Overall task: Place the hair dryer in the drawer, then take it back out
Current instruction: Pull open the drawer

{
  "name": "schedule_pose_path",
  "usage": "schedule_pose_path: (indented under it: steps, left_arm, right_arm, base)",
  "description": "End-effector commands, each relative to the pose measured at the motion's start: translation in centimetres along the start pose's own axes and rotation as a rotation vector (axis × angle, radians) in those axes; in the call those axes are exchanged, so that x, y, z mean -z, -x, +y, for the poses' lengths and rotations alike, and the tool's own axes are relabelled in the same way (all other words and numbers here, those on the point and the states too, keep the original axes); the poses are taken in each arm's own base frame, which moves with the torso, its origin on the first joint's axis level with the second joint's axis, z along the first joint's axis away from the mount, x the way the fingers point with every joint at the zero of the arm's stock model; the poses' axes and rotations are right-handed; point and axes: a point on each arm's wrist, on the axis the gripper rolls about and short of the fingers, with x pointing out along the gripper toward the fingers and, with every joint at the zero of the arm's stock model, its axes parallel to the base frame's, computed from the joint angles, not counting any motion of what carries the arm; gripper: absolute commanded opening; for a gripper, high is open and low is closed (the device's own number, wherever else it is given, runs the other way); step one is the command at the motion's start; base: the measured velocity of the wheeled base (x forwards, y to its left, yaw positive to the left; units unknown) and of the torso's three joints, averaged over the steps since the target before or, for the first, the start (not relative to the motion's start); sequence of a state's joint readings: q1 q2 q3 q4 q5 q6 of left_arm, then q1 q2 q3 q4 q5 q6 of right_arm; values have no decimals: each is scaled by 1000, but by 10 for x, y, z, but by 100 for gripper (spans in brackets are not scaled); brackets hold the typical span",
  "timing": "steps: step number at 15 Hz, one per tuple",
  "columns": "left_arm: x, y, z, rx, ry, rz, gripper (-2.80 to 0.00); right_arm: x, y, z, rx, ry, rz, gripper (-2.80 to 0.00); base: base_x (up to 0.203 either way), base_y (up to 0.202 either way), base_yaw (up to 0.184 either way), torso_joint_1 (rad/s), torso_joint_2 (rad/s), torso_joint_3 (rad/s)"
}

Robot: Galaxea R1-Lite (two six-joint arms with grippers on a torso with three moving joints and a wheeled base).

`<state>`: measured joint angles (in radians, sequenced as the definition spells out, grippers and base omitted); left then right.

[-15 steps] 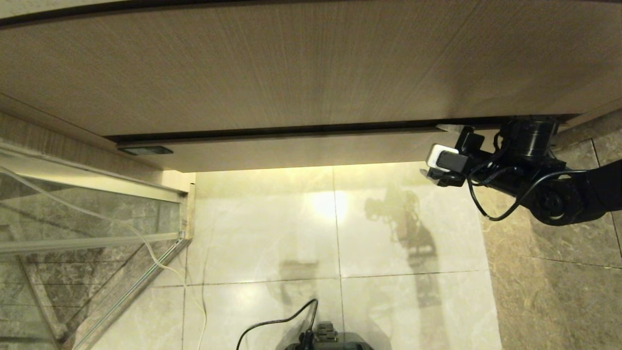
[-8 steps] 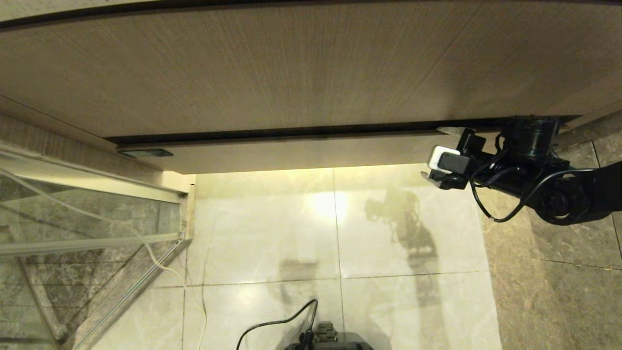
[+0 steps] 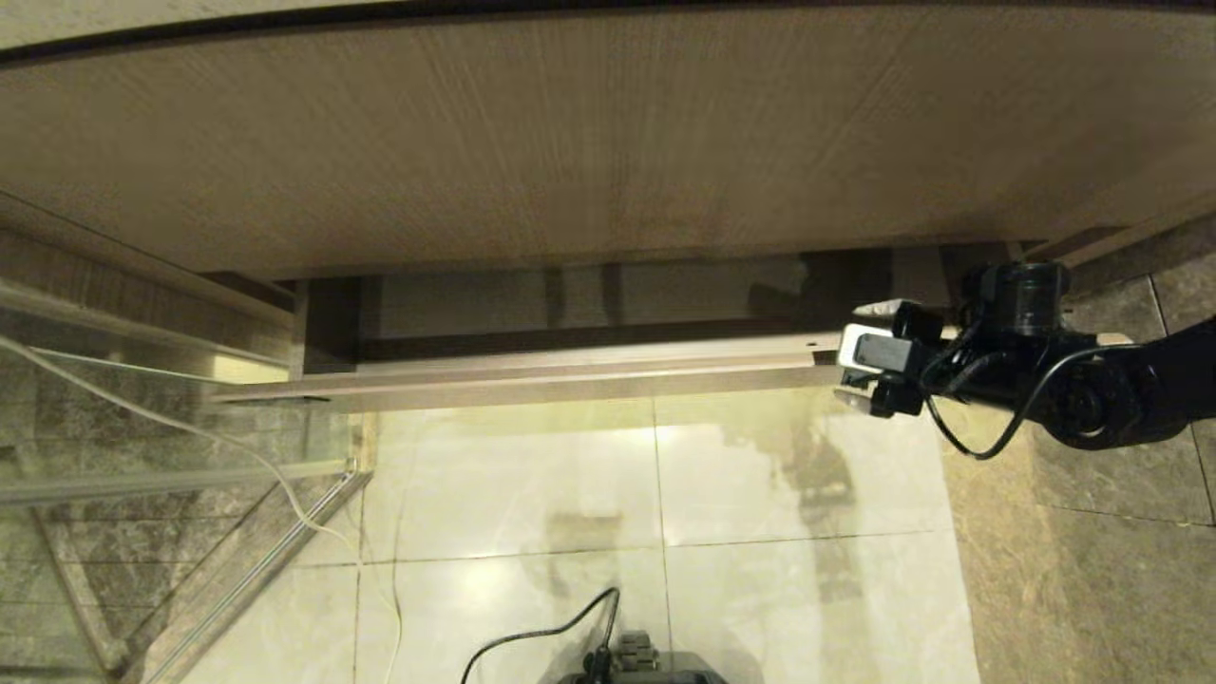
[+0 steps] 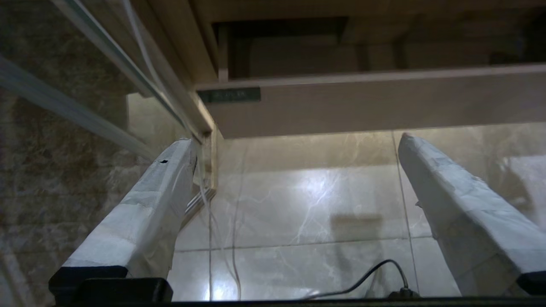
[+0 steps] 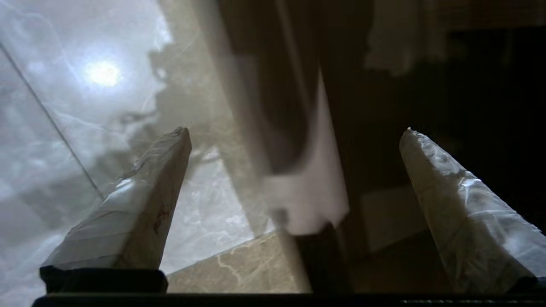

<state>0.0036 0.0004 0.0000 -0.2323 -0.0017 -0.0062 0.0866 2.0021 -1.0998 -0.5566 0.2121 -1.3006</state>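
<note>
The light beige wood-grain drawer stands partly pulled out under the vanity top, and a dark strip of its inside shows behind the front. No hair dryer is in view. My right gripper is at the drawer's right end. It is open and its taped fingers straddle the blurred edge of the drawer front. My left gripper hangs parked low over the floor, open and empty, facing the drawer front.
The wide wood-grain vanity top overhangs the drawer. A glass shower panel with a white hose stands at the left. Glossy floor tiles lie below, with a black cable near the bottom.
The drawer has slid out toward me from shut, opening a dark gap behind its front. My right gripper came back toward me and lower with the drawer's right end.
</note>
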Motion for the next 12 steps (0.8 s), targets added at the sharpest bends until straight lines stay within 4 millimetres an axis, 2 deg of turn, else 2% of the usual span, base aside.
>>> schedule_pose_path:
  steps: [1, 4, 12]
  left_arm:
    - [12, -1, 0, 0, 2, 39, 0]
    - [12, -1, 0, 0, 1, 39, 0]
    - [12, -1, 0, 0, 1, 39, 0]
  right_arm:
    - [-3, 1, -7, 36, 11, -17, 0]
    - [-1, 6, -8, 38, 12, -13, 0]
    - [4, 24, 1, -109, 14, 28, 0]
  base:
    - [0, 0, 0, 0, 0, 0]
    - [0, 0, 0, 0, 0, 0]
    - [0, 0, 0, 0, 0, 0]
